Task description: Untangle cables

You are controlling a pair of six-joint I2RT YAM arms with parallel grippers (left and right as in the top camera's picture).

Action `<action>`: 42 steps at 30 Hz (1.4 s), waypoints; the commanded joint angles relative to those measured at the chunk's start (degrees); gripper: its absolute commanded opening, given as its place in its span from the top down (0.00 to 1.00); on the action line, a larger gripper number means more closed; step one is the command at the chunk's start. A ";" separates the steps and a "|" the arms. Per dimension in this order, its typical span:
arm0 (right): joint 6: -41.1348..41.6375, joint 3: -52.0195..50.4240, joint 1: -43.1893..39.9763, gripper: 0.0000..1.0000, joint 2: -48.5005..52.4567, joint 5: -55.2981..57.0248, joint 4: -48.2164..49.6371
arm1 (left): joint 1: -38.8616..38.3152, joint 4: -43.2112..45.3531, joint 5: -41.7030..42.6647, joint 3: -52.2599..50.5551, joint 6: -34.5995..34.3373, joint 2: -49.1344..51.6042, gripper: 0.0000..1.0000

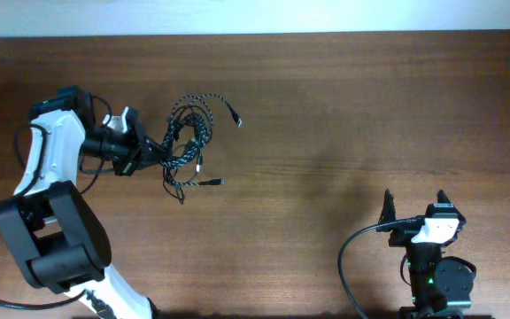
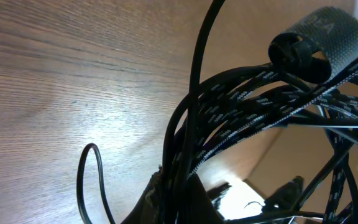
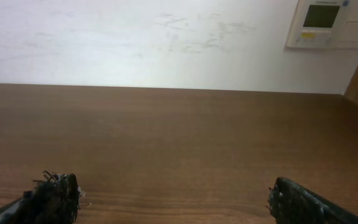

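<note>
Left gripper [image 1: 155, 151] pinched tight on the tangled cables [image 1: 204, 126], bundle hanging above the wooden table [image 1: 326, 106], right gripper [image 1: 415, 200] spread wide, well apart from it

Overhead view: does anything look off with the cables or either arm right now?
Nothing damaged. The cables are one knotted clump at the left of the table, pinched by the shut left gripper, one plug end sticking out toward the upper right. The right gripper sits open, far from them.
</note>
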 commanded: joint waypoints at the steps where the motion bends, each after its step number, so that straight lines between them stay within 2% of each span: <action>1: 1.09 -0.48 -0.04 0.01 -0.39 -5.86 0.07 | -3.48 0.79 -2.14 0.26 1.36 -2.56 1.00; 2: 5.33 -0.48 -0.04 0.01 -0.39 -9.84 0.46 | -4.92 2.32 -4.83 0.26 1.36 -2.56 1.00; 3: 18.32 -0.48 -0.07 0.01 -0.37 -14.32 0.66 | -6.95 4.83 -11.34 0.26 1.29 -2.56 1.00; 4: 25.64 -0.48 -0.07 0.01 -0.37 -15.69 0.76 | -7.78 5.64 -13.27 0.26 1.25 -2.56 1.00; 5: 39.19 -0.48 -0.07 0.01 -0.37 -20.52 1.33 | -8.74 6.47 -13.92 0.26 0.87 -2.56 1.00; 6: 47.56 -0.48 -0.07 0.01 -0.37 -25.51 1.77 | -9.53 7.13 -14.05 0.26 0.87 -2.56 1.00; 7: 55.67 -0.48 -0.07 0.01 -0.37 -29.73 1.88 | -9.84 7.21 -14.08 0.26 0.90 -2.56 1.00; 9: 66.88 -0.48 -0.07 0.01 -0.37 -37.03 1.66 | -9.88 7.23 -14.08 0.11 0.92 -2.54 1.00; 10: 66.95 -0.48 -0.07 0.01 -0.37 -36.70 1.75 | -10.05 7.15 -14.12 -0.02 0.98 -2.56 1.00; 12: 65.94 -0.48 -0.07 0.01 -0.37 -35.71 2.34 | -11.43 7.19 -14.01 -0.07 5.57 -2.56 1.00; 13: 57.77 -0.48 -0.07 0.00 -0.37 -34.53 2.34 | -12.61 6.99 -14.01 -0.07 8.70 -2.56 1.00; 14: 51.25 -0.37 -0.07 0.03 -0.09 -34.80 1.46 | -15.65 6.75 -13.53 -0.07 11.63 -2.58 1.00; 17: 51.17 4.33 -0.07 0.03 1.36 -34.73 -3.58 | -17.05 6.47 -12.70 -0.04 11.63 -4.46 1.00; 21: 48.78 16.57 -0.04 0.03 11.41 -38.16 -12.28 | -17.49 7.10 -15.30 -0.07 12.96 -15.96 1.00; 22: 48.85 18.80 -0.04 0.02 15.23 -45.09 -9.62 | -18.36 7.04 -16.92 -0.13 12.92 -16.87 1.00; 24: 48.94 18.99 -0.04 0.01 21.27 -59.34 5.11 | -22.64 6.99 -17.05 -1.84 12.90 -16.96 1.00; 26: 52.33 18.99 -0.04 0.01 24.00 -59.41 5.38 | -25.88 6.91 -17.49 -1.84 12.92 -16.96 1.00; 28: 52.98 18.99 0.39 0.01 25.81 -59.19 6.64 | -27.54 6.71 -21.46 -1.84 12.90 -16.96 1.00; 30: 52.89 18.99 4.33 0.01 26.71 -58.73 14.10 | -27.91 6.19 -22.01 -1.84 12.92 -16.96 1.00; 33: 44.68 18.99 12.72 0.01 28.89 -54.21 17.14 | -27.91 5.88 -22.82 -1.84 12.90 -16.96 1.00; 34: 44.28 18.99 14.49 0.04 29.90 -53.77 17.18 | -27.91 5.88 -22.82 -1.84 12.87 -16.96 1.00; 35: 44.09 18.99 17.66 0.15 31.95 -52.57 17.27 | -27.91 5.86 -22.82 -1.84 12.87 -16.96 1.00; 36: 43.17 18.99 20.68 0.21 34.53 -52.04 18.75 | -27.91 5.77 -22.82 -1.84 12.87 -16.96 1.00; 38: 41.22 18.99 24.20 0.27 38.05 -49.46 21.03 | -27.91 5.57 -22.84 -1.84 12.90 -16.96 1.00; 42: 40.65 19.02 26.56 0.30 45.38 -48.24 32.13 | -27.91 3.15 -24.52 -1.84 12.92 -16.96 1.00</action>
